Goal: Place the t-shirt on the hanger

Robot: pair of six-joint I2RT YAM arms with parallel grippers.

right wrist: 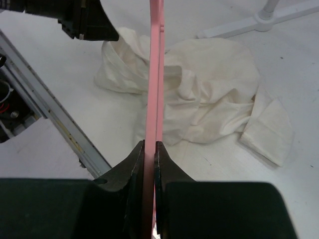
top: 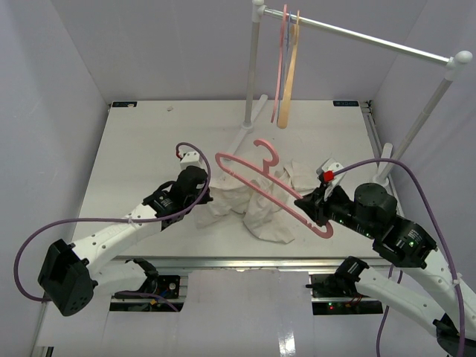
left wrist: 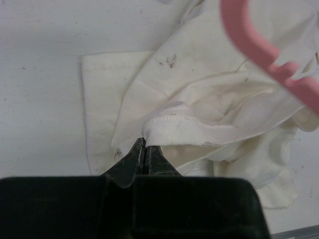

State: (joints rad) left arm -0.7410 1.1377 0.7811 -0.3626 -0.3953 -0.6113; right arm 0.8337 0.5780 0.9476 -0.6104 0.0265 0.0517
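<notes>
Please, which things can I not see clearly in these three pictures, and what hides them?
Left wrist view: whether the shut left hand pinches the t-shirt; the hand itself covers the contact.
Left wrist view: the hanger is blurred and cut by the edge.
Right wrist view: the hanger's shape; it shows edge-on in the right hand.
Top view: the t-shirt's neck opening, lost in folds.

The hanger (right wrist: 155,74) crosses above the t-shirt (right wrist: 209,84).
</notes>
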